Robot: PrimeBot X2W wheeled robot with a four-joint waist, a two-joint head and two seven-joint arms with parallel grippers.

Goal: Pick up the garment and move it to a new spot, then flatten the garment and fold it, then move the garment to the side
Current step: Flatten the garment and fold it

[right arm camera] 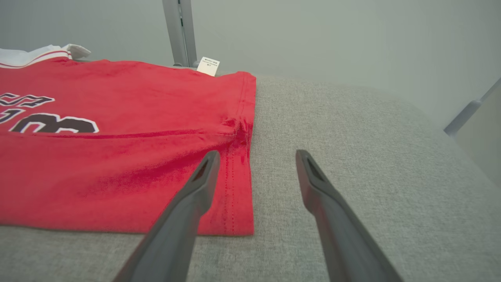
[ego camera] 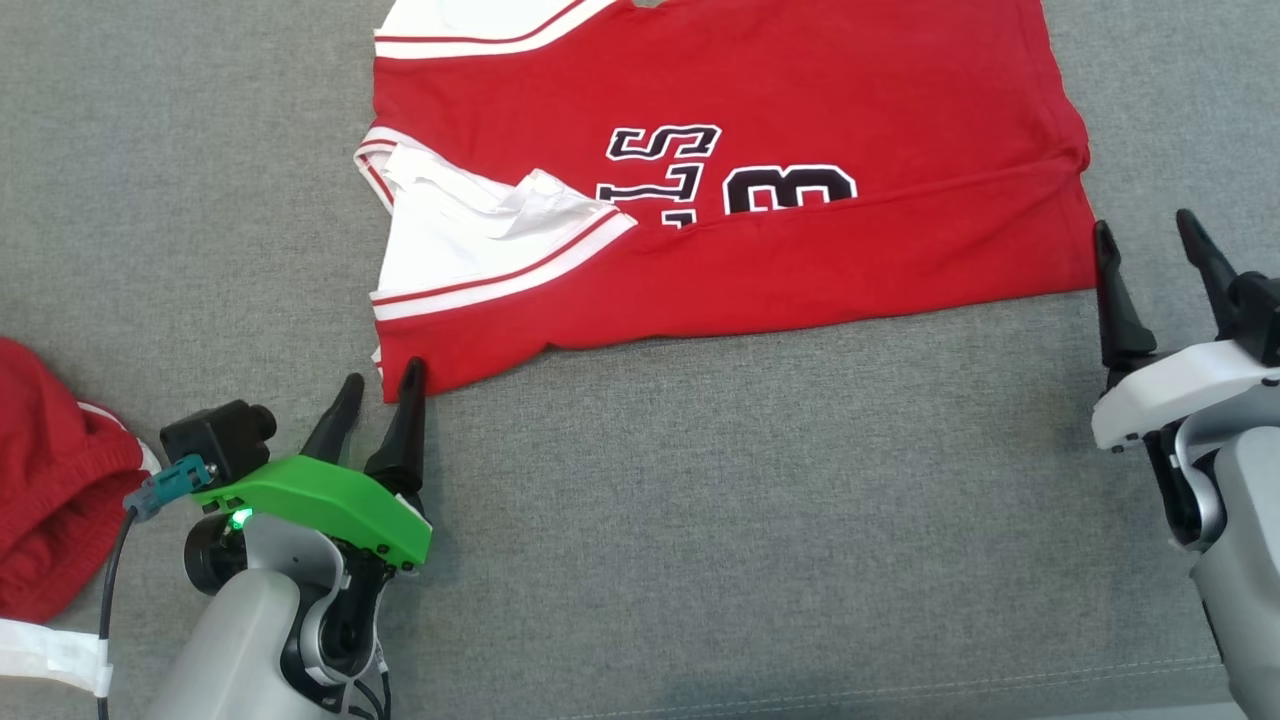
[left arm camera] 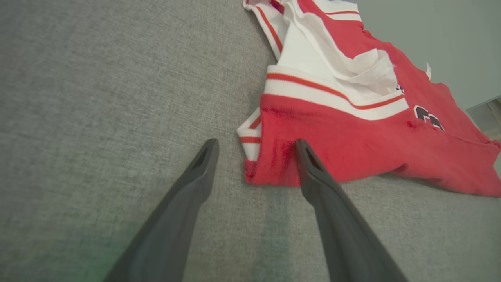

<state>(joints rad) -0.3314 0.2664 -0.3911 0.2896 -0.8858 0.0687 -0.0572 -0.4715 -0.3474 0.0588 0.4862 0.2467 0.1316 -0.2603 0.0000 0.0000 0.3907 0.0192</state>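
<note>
So the red jersey (ego camera: 800, 270) lies folded along the far edge of the grey upholstered pad (ego camera: 700, 500), number upward. The left gripper (ego camera: 383, 375) stands spread and empty at its near left corner, one fingertip over the cloth. The right gripper (ego camera: 1145, 222), equally spread and empty, straddles the jersey's right hem. Another red garment (ego camera: 50, 480) sits at the pad's left edge.

Garment (ego camera: 800, 270) is seen as soft red cloth, matt with a faint sheen in the folds. Its white trim looks like the same knit. Table surface (ego camera: 700, 500) is covered in coarse grey woven fabric, matt. Fingers of left gripper (ego camera: 383, 370) and right gripper (ego camera: 1144, 219) are moulded in dark matt plastic. Green cover (ego camera: 320, 500) is smooth plastic, slightly glossy.
</note>
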